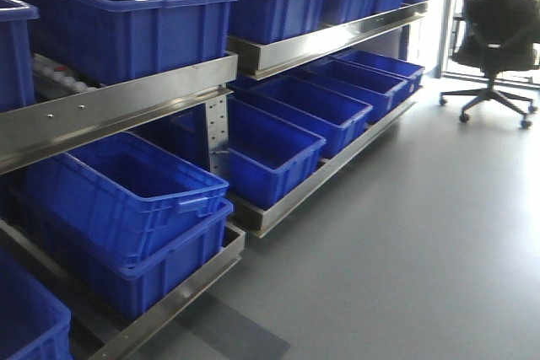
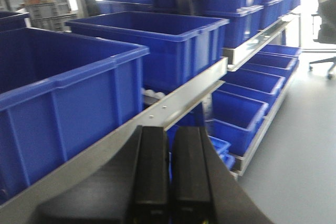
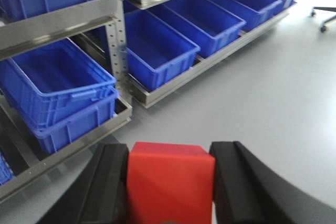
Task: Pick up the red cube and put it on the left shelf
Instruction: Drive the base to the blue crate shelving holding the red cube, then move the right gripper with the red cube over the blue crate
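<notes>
While the red cube [image 3: 170, 179] is being pinched by the right claw [image 3: 169, 187] above the floor [image 3: 262, 103], the carry is seemingly being made, with a raise onto the left shelf [image 1: 118, 107] being needed.

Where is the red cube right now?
In the right wrist view, the red cube sits bottom centre, pinched by the right gripper, over grey floor near blue crates.

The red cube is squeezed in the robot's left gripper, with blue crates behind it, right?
No, the red cube is squeezed in the right gripper, as the right wrist view shows. The left gripper is shut, empty.
</notes>
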